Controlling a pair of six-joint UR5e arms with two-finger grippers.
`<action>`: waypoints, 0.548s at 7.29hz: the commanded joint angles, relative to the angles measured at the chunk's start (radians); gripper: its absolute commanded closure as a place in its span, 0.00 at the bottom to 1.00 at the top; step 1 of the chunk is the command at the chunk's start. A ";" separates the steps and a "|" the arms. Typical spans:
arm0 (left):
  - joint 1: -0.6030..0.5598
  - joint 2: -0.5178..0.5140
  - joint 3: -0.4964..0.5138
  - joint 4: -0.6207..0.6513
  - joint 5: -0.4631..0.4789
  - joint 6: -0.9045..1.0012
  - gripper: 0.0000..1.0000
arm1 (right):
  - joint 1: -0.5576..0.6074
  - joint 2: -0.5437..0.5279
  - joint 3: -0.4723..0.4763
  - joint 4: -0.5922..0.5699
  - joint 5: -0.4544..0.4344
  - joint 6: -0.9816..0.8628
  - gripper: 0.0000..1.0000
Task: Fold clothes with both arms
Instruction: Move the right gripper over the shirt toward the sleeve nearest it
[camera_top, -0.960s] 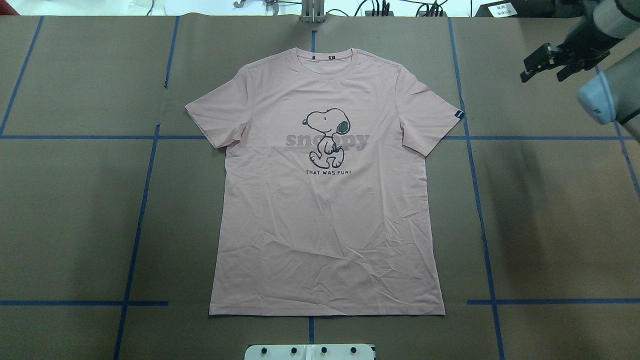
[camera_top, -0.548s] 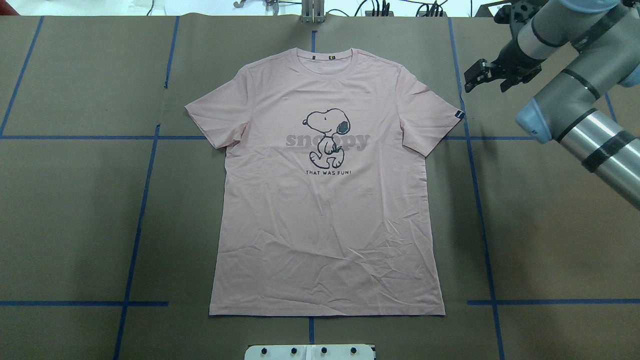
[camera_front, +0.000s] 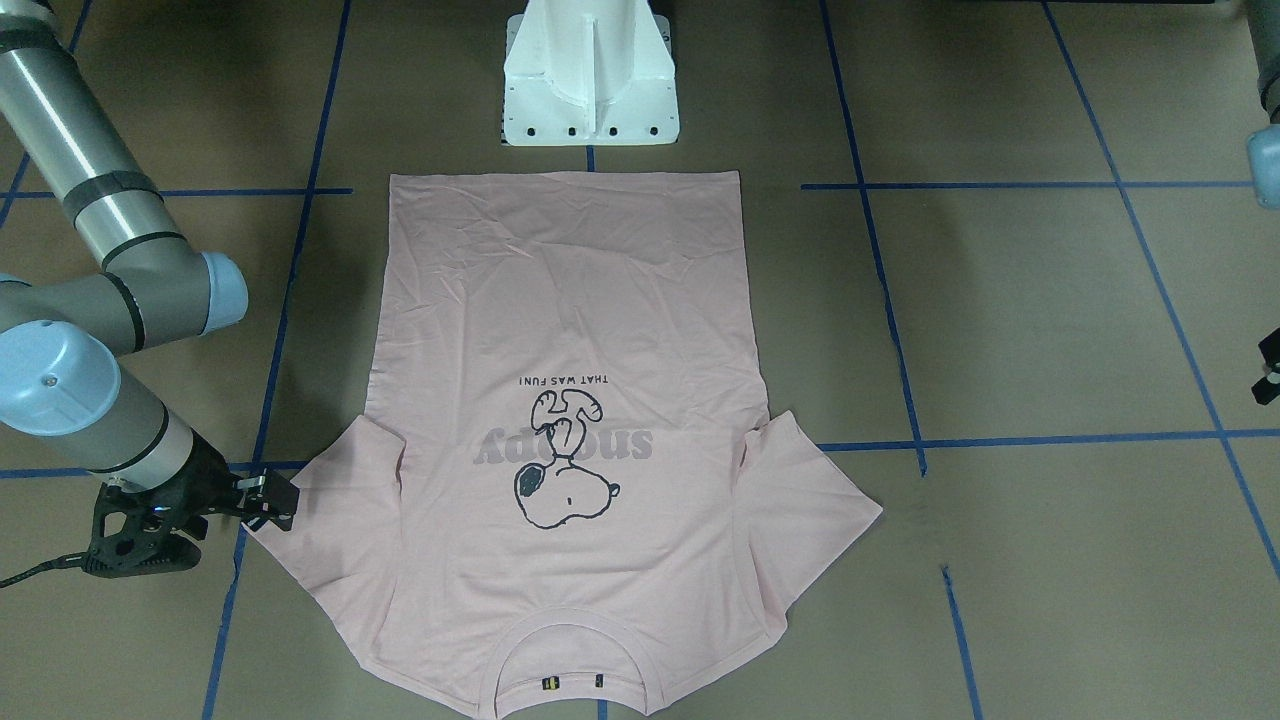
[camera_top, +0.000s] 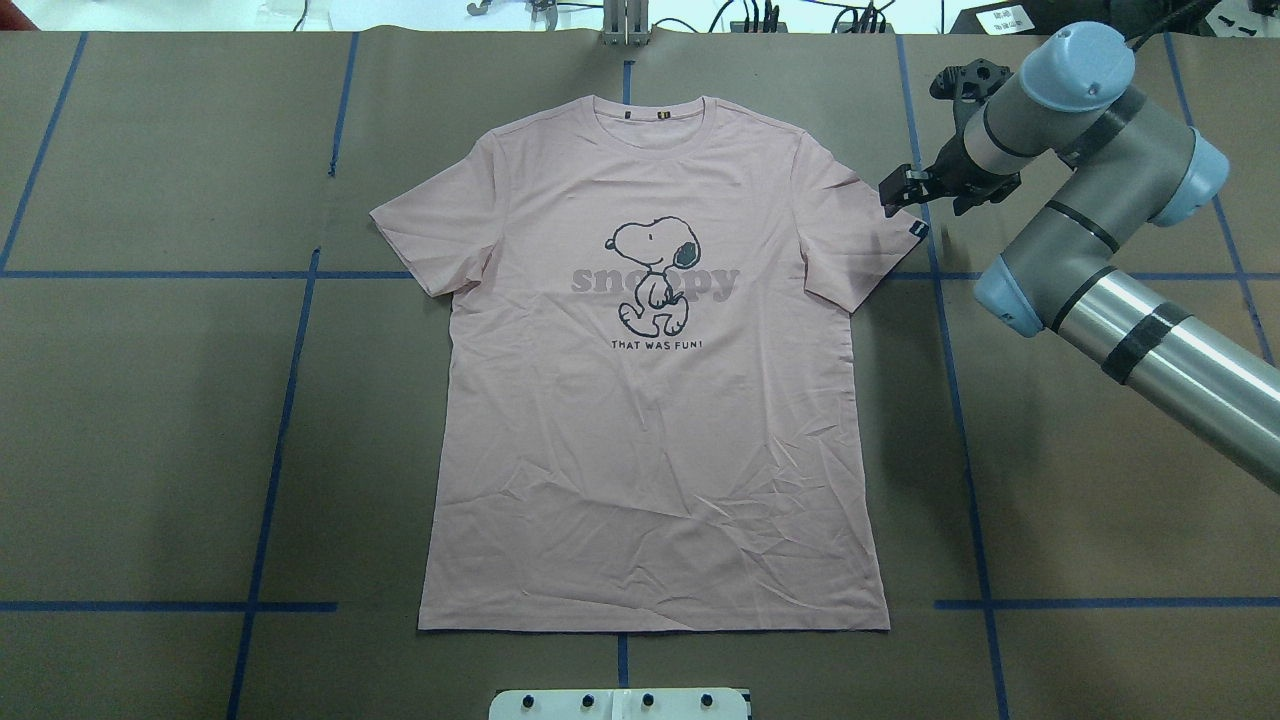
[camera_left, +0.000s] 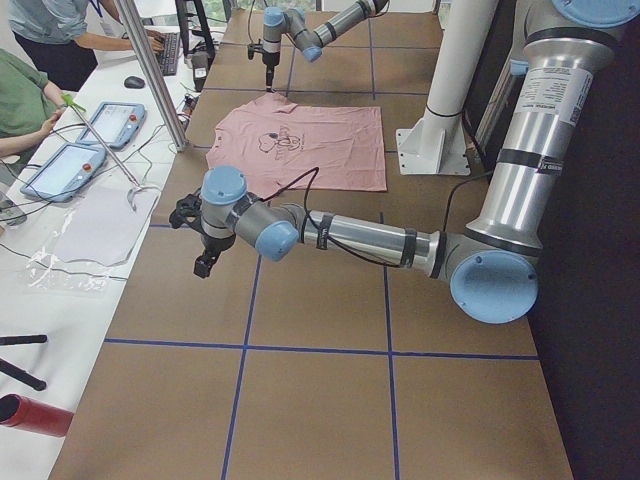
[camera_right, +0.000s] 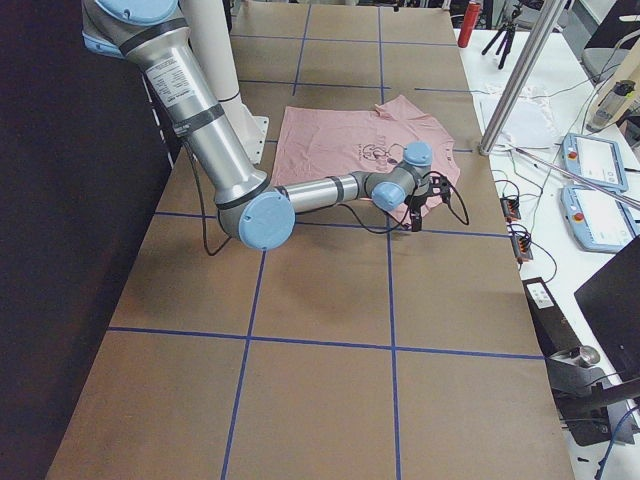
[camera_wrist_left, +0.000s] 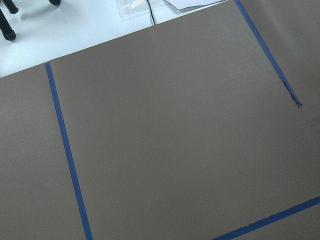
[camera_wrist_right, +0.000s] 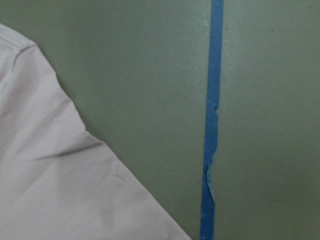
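Observation:
The pale pink T-shirt (camera_top: 650, 450) lies flat and face up on the brown table, collar at the far edge and Snoopy print showing; it also appears in the front-facing view (camera_front: 570, 300). My right gripper (camera_top: 922, 200) hangs just off the shirt's right sleeve end, its fingers spread open and holding nothing (camera_front: 265, 500). The right wrist view shows that sleeve's edge (camera_wrist_right: 50, 190) beside a blue tape line. My left gripper (camera_left: 203, 262) hovers over bare table well to the shirt's left; only its edge shows in the front-facing view (camera_front: 1268, 375), and I cannot tell whether it is open.
The white pedestal base (camera_front: 590, 80) stands at the shirt's hem. Blue tape lines (camera_top: 270, 450) grid the brown table. Past the far edge is a white bench with tablets (camera_left: 100, 120), cables and seated people, plus a metal pole (camera_left: 150, 70).
The right arm has swung in from the far right corner, carrying its gripper leftward to the right sleeve end. The shirt has not moved.

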 joint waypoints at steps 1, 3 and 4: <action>0.000 0.000 -0.002 0.000 0.000 0.000 0.00 | -0.011 -0.001 -0.012 -0.001 -0.002 0.003 0.07; 0.000 0.000 -0.004 0.001 0.000 0.000 0.00 | -0.015 -0.001 -0.018 -0.010 0.000 0.001 0.21; 0.000 0.000 -0.002 0.001 -0.011 0.000 0.00 | -0.013 0.002 -0.018 -0.020 0.003 -0.005 0.50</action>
